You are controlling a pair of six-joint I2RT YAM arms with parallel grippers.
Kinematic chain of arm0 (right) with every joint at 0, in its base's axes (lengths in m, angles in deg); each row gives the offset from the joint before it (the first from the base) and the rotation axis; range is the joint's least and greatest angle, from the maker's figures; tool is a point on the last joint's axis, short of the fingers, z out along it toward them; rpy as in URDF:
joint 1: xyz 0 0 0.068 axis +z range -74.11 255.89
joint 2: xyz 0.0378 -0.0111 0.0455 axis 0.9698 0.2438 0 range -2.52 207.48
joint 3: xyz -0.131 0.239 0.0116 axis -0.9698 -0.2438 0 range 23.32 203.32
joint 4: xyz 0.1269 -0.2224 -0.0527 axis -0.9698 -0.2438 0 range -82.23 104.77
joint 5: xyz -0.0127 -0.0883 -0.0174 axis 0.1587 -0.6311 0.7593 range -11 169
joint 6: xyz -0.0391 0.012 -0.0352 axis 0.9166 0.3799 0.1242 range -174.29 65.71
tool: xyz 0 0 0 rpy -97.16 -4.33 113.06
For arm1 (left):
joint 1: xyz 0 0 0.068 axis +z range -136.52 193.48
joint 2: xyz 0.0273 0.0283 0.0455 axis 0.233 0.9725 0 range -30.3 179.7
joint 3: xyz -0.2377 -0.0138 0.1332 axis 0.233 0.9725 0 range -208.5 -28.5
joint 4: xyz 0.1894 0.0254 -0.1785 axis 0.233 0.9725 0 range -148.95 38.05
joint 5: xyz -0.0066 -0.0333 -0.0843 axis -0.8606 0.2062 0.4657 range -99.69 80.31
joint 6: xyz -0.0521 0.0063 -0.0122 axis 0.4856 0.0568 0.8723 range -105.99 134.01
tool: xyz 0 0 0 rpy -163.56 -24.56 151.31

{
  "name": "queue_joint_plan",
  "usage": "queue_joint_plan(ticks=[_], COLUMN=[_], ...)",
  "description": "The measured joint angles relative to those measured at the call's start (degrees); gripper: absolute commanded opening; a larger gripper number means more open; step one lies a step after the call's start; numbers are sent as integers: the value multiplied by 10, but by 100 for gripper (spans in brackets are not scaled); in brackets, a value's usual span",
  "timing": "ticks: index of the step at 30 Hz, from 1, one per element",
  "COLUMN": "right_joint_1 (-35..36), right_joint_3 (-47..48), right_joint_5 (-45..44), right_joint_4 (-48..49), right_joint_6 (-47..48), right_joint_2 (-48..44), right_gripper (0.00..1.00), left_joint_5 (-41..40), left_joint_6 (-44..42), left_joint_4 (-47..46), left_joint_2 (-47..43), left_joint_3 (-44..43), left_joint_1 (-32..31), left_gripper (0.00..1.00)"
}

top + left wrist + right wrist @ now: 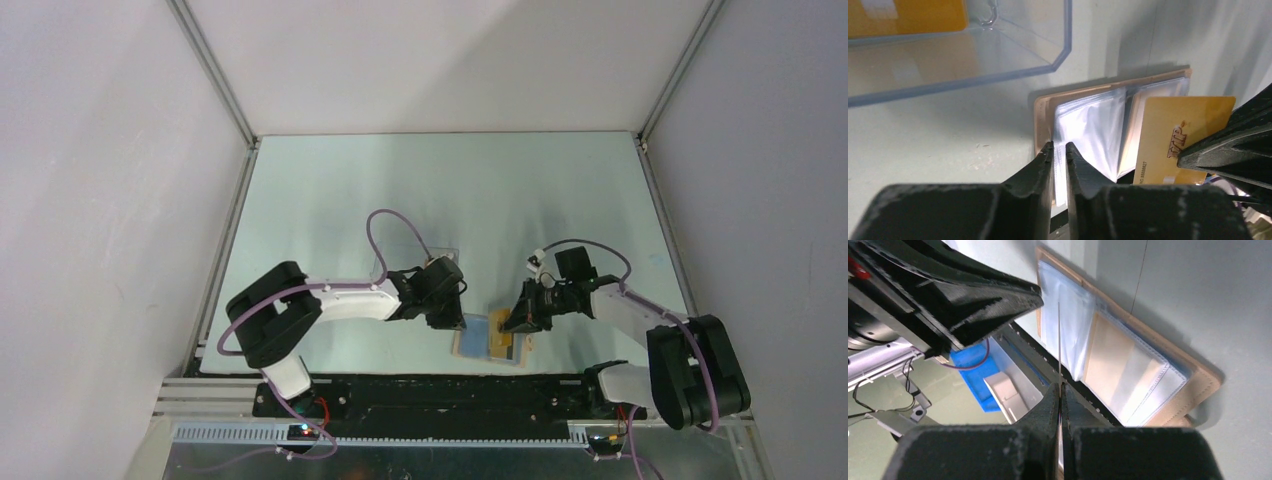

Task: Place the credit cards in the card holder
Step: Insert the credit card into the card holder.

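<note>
Table (400,200): right end effector (1060,387) pinches credit card (1178,130) over card holder (1083,120).

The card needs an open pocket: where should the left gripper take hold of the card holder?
Probably a clear sleeve page of the card holder, at its left free edge, from the left side: pages lift up; the rest lies flat.

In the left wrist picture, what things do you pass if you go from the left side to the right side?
clear box → card holder → card → right gripper
</note>
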Motion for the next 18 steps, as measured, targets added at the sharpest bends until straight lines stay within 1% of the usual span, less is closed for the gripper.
queue_joint_plan(ticks=[1,3,5,7,12,18], right_joint_1=[5,19,33,45,65,85], right_joint_3=[0,-1,-1,-1,-1,-1], right_joint_5=[0,0,-3,-10,-35,-66], right_joint_4=[-2,-14,-25,-35,-57,-77], right_joint_6=[0,0,-2,-6,-19,-41], right_joint_2=[5,9,9,7,-3,-7], right_gripper=[0,0,0,0,0,0], left_joint_5=[0,-2,-6,-8,-4,10], left_joint_6=[-5,-10,-12,-14,-19,-21], left_joint_4=[5,18,29,37,42,45], left_joint_2=[-2,-8,-16,-26,-35,-27], left_joint_3=[-1,-1,-1,-1,-1,-1], left_joint_1=[0,2,3,4,8,10], left_gripper=[26,29,30,28,19,14])
